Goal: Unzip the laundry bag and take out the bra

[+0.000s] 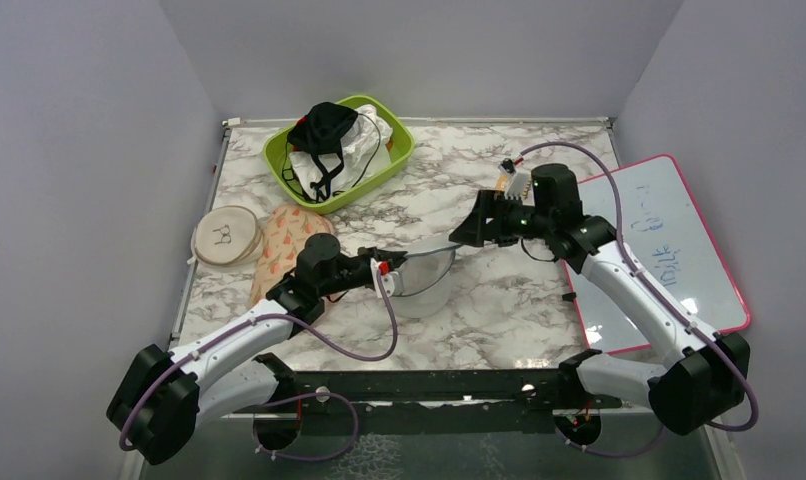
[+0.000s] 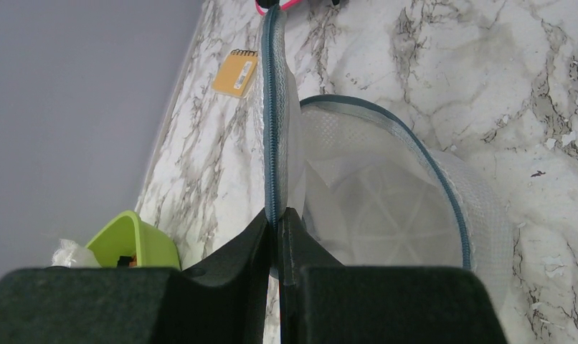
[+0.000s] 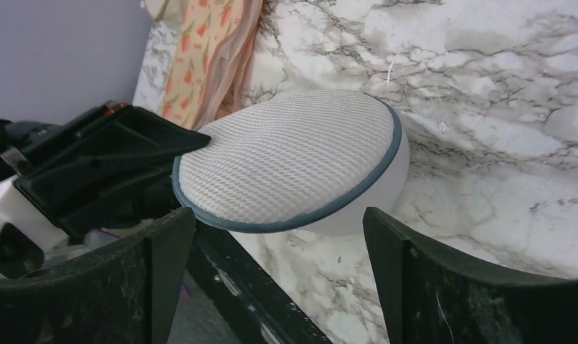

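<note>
Unzipping judged done; removal pending. Pinches the zip band [image 2: 272,143] of the laundry bag [image 1: 424,285], at the middle of the table [image 1: 539,300], in the closed left gripper [image 2: 277,218], one mesh face raised. Holds right gripper [image 1: 464,232] wide open, empty, alongside. Next: close right gripper on the raised face's edge; bra not discernible.

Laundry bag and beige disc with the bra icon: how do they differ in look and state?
The laundry bag is white mesh with a grey-blue zip band; the beige disc bears a black bra icon. The laundry bag is open, lid raised; the beige disc lies flat. The left gripper pinches the laundry bag's rim; nothing holds the beige disc. Both are round.
</note>
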You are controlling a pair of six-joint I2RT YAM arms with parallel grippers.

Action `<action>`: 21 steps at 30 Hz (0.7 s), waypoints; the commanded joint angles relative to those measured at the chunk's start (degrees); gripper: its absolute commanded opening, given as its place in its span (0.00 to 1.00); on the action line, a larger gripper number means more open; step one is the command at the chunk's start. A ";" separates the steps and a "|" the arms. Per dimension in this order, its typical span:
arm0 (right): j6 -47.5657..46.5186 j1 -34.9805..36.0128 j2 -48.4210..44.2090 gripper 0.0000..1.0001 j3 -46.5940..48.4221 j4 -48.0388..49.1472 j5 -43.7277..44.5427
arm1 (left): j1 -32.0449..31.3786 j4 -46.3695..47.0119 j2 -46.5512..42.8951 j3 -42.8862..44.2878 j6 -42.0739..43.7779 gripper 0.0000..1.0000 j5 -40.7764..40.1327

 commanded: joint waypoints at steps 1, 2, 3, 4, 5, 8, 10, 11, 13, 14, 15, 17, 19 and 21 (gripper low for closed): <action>19.13 -0.26 -0.60 0.86 -3.86 8.77 1.63 | -0.28 -0.71 -0.74 1.32 1.11 0.00 -0.14; 22.16 -0.30 -1.47 0.86 -5.31 10.68 3.14 | -0.28 -0.73 -0.74 1.25 1.13 0.00 -0.23; 25.37 -0.26 -2.33 0.85 -6.88 11.76 5.08 | -0.28 -0.73 -0.71 1.23 1.18 0.00 -0.31; 28.09 -0.26 -2.87 0.84 -7.94 12.14 6.99 | -0.28 -0.73 -0.73 1.21 1.24 0.00 -0.39; 30.60 -0.26 -3.28 0.83 -8.74 11.62 9.04 | -0.29 -0.73 -0.74 1.20 1.30 0.00 -0.54; 35.68 -0.26 -4.02 0.81 -10.84 10.50 11.83 | -0.30 -0.65 -0.52 1.38 1.71 0.00 -0.89; 38.01 -0.27 -4.14 0.78 -12.98 14.20 9.92 | -0.29 -0.64 -0.11 1.60 1.90 0.00 -0.71; 39.60 -0.26 -3.76 0.77 -14.19 17.07 8.07 | -0.28 -0.65 0.14 1.75 1.83 0.00 -0.56; 43.57 -0.18 -2.18 0.73 -15.81 21.12 4.06 | -0.28 -0.52 0.57 2.09 1.34 0.00 0.06; 45.72 -0.17 -1.42 0.70 -16.62 23.09 2.16 | -0.28 -0.48 0.72 2.09 1.11 0.00 0.51; 47.55 -0.11 -1.03 0.67 -17.60 25.16 0.53 | -0.28 -0.47 0.75 2.11 0.83 0.00 0.87; 50.98 0.30 -1.56 0.57 -19.83 29.34 -0.65 | -0.28 -0.47 0.68 2.06 0.54 0.00 1.03; 53.08 0.68 -3.02 0.46 -21.15 30.71 0.63 | -0.28 -0.47 0.42 1.94 0.52 0.00 0.64; 53.84 0.71 -4.07 0.33 -21.45 31.01 1.54 | -0.28 -0.47 0.05 1.89 0.40 0.00 0.32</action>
